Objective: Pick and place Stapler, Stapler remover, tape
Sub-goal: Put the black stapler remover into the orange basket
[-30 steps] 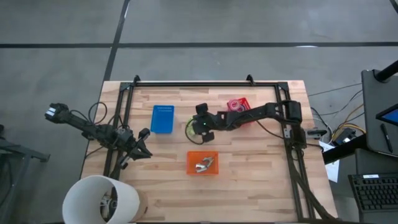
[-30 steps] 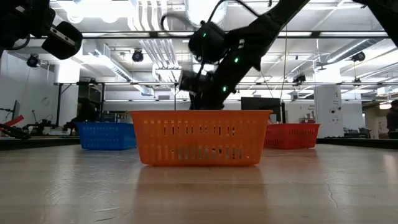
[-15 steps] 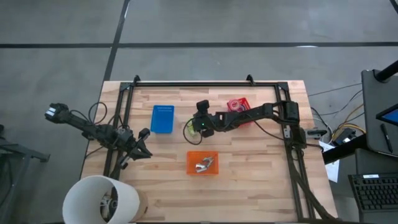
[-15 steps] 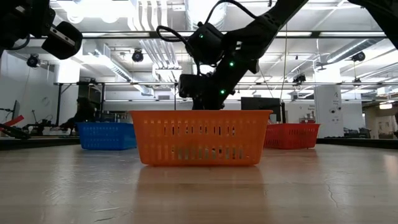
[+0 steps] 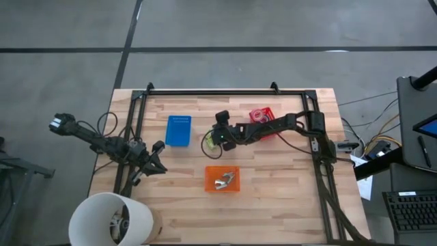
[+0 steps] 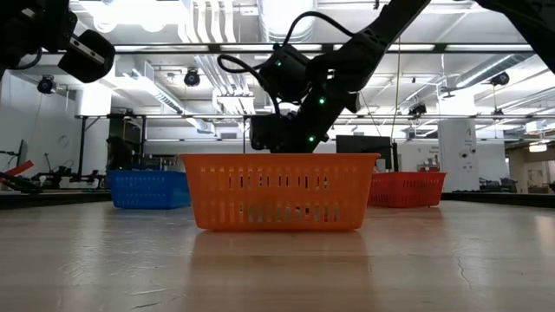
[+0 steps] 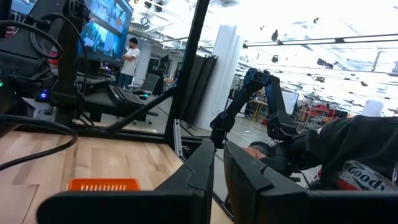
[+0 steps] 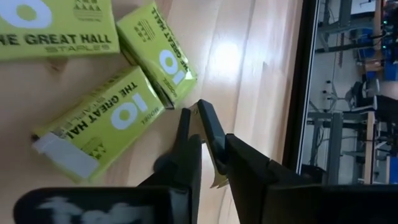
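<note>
Three yellow-green staple boxes (image 8: 102, 127) lie flat on the table, seen in the high view as a small patch (image 5: 207, 143) between the blue and red bins. My right gripper (image 8: 194, 109) (image 5: 212, 138) hovers beside them, shut, with its fingertips next to one box's corner. I cannot tell whether it touches. Red-pink tape rolls (image 5: 257, 114) lie in the red bin (image 5: 268, 113). A small metal thing (image 5: 221, 182) lies in the orange bin (image 5: 222, 171). My left gripper (image 5: 158, 158) (image 7: 219, 158) waits shut at the table's left side.
A blue bin (image 5: 178, 130) stands left of the boxes. In the low view the orange bin (image 6: 280, 191) hides the right gripper's fingertips. A white cylinder (image 5: 109, 219) stands off the near left corner. A black frame (image 5: 212, 91) edges the table. Bare wood lies near and right.
My right gripper has moved a little toward the table's far edge and sunk slightly, and now hangs by the staple boxes. Its wrist has tipped a bit. The bins and boxes have stayed in place.
</note>
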You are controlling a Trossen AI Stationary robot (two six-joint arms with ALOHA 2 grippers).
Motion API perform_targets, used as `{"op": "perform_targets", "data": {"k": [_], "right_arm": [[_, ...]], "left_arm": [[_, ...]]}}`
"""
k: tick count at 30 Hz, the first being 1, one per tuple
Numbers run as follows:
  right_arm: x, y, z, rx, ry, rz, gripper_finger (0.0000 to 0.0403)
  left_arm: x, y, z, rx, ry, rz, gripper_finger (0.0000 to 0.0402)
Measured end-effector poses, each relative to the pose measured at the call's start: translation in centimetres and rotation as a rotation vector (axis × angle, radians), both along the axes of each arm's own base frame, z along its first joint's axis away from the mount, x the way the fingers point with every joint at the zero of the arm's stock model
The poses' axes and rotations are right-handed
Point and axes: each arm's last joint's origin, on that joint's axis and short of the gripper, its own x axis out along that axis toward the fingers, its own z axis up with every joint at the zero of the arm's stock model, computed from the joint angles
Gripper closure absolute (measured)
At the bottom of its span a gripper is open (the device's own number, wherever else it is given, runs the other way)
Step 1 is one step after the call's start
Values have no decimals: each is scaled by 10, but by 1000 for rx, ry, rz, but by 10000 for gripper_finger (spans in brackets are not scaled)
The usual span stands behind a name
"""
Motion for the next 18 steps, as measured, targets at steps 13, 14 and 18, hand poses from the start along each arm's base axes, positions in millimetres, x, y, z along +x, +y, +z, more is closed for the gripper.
{"op": "perform_targets", "data": {"k": [13, 14, 18], "right_arm": [[-3, -15, 0, -5, -22, -98, 391], [-3, -15, 1, -11, -21, -101, 393], [-3, -13, 2, -20, -21, -104, 394]], "left_arm": [[0, 0, 0, 0, 0, 0, 362], [0, 0, 0, 0, 0, -1, 362], [0, 0, 0, 0, -1, 0, 362]]}}
